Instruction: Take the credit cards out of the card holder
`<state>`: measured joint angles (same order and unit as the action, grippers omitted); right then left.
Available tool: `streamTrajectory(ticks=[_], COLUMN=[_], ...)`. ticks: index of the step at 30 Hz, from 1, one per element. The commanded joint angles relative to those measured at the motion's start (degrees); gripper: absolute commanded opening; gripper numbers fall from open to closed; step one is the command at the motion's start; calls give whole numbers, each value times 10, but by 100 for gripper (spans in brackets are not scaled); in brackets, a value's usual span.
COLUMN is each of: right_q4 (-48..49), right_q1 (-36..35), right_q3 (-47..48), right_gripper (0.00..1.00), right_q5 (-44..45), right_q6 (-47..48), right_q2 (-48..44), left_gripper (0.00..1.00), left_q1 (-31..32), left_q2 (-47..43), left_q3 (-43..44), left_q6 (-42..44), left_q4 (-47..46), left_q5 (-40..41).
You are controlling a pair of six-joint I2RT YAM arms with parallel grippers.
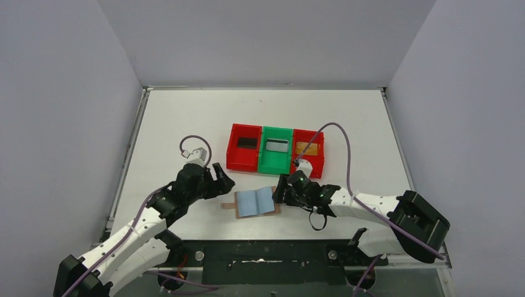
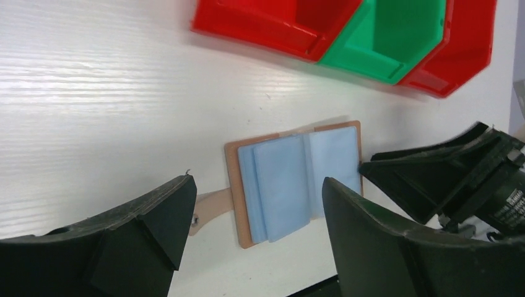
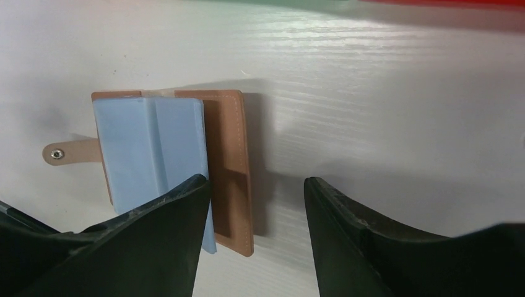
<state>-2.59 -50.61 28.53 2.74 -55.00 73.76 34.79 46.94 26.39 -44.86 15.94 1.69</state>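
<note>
The tan card holder (image 1: 257, 201) lies open and flat on the table, blue pockets up, strap tab (image 3: 68, 151) pointing left. A black credit card (image 1: 247, 142) lies in the left red bin, a silver one (image 1: 277, 146) in the green bin and a gold one (image 1: 307, 148) in the right red bin. My left gripper (image 1: 223, 182) hovers open just left of the card holder (image 2: 297, 179), holding nothing. Open too, my right gripper (image 1: 282, 189) sits at the holder's right edge. In the right wrist view the brown cover edge (image 3: 238, 185) lies between its jaws, untouched.
Three joined bins stand just behind the holder: red (image 1: 234, 154), green (image 1: 277, 162), red (image 1: 317, 164). The table's near edge (image 1: 260, 238) runs close in front of the holder. The right gripper's black fingers (image 2: 433, 179) show in the left wrist view beside the holder.
</note>
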Motion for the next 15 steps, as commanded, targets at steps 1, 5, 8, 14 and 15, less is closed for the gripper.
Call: streamTrajectory(ticks=[1, 5, 8, 14, 15], right_q4=[-34, -145, -197, -172, -163], right_q1=[-31, -30, -25, 13, 28], right_q3=[82, 149, 188, 216, 218], right_gripper=[62, 73, 92, 98, 98], right_q5=[76, 202, 305, 428, 431], right_q6=[36, 63, 93, 247, 272], right_q2=[-11, -40, -70, -191, -206], left_gripper=[92, 96, 96, 97, 97], left_q1=[-2, -1, -1, -2, -2], left_q2=[-40, -48, -50, -41, -40], left_q3=[66, 153, 209, 292, 302], left_q6=[-22, -35, -27, 22, 26], left_q4=[80, 191, 263, 335, 340], left_q5=[152, 297, 387, 470, 478])
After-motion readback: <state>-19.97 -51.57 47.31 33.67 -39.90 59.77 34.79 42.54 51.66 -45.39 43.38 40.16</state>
